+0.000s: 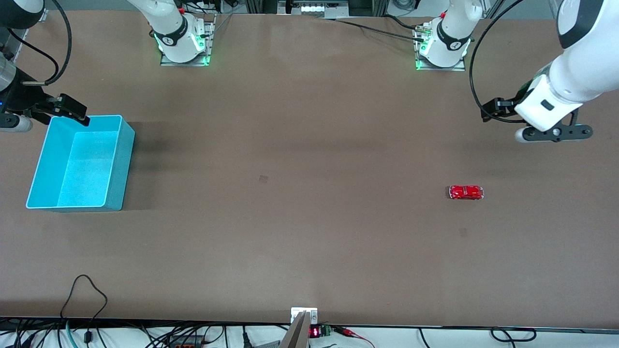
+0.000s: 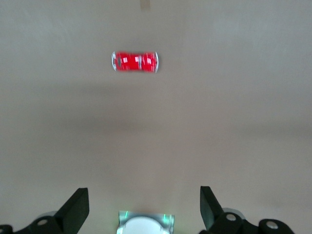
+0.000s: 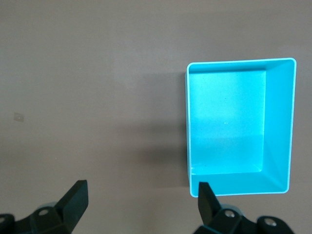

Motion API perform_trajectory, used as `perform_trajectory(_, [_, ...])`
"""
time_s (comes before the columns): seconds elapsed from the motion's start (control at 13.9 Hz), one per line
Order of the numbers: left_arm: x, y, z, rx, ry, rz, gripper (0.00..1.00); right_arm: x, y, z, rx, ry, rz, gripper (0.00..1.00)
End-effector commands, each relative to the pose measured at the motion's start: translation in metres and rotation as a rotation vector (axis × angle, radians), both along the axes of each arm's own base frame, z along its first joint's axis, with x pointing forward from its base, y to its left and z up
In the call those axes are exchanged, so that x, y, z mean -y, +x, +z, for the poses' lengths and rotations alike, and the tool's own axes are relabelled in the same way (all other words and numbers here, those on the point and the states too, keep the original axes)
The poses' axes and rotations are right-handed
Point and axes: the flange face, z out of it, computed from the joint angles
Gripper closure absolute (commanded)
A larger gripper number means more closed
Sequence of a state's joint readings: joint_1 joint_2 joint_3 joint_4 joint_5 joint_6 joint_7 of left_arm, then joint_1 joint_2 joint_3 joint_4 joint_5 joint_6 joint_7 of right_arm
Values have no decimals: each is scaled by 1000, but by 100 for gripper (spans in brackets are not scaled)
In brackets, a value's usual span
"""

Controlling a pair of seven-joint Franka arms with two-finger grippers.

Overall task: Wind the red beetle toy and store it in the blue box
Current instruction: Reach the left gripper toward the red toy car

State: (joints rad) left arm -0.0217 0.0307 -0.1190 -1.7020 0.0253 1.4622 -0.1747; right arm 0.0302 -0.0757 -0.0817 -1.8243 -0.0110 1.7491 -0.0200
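The red beetle toy lies on its wheels on the brown table, toward the left arm's end. My left gripper hangs open over bare table, apart from the toy, with nothing between its fingers. The blue box stands with nothing in it at the right arm's end. Over the box's corner nearest the arm bases hovers my right gripper, open and holding nothing; one finger shows over that corner's rim.
The two arm bases stand along the table edge farthest from the front camera. Cables and a small clamp lie along the nearest edge. Wide brown tabletop stretches between box and toy.
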Motion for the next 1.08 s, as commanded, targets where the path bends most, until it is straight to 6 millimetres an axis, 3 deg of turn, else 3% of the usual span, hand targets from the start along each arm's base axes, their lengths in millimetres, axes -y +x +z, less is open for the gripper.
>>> perform_trajectory(0.0, [9,-6,-10,-105,-18,-61,0,2,-4,6,6,1,-5,0])
perform_trajectory(0.14, [5,-4,-16,-123,-67,-230,0,5,-5,7,6,1,-8,0])
perform_trajectory(0.29, [-10,11,-33,-122,-159,-496,0,5,-5,7,7,1,-4,0])
perform_trajectory(0.58, [-38,41,-74,-111,-199,-842,0,5,-4,6,4,0,-11,0])
perform_trajectory(0.65, [-42,49,-91,-97,-222,-923,0,6,-4,6,4,1,-13,0])
perform_trajectory(0.79, [-70,66,-123,-55,-254,-1049,0,7,-4,6,4,1,-16,0])
perform_trajectory(1.01, [-83,86,-187,-59,-319,-1237,0,7,-5,7,6,2,-16,0])
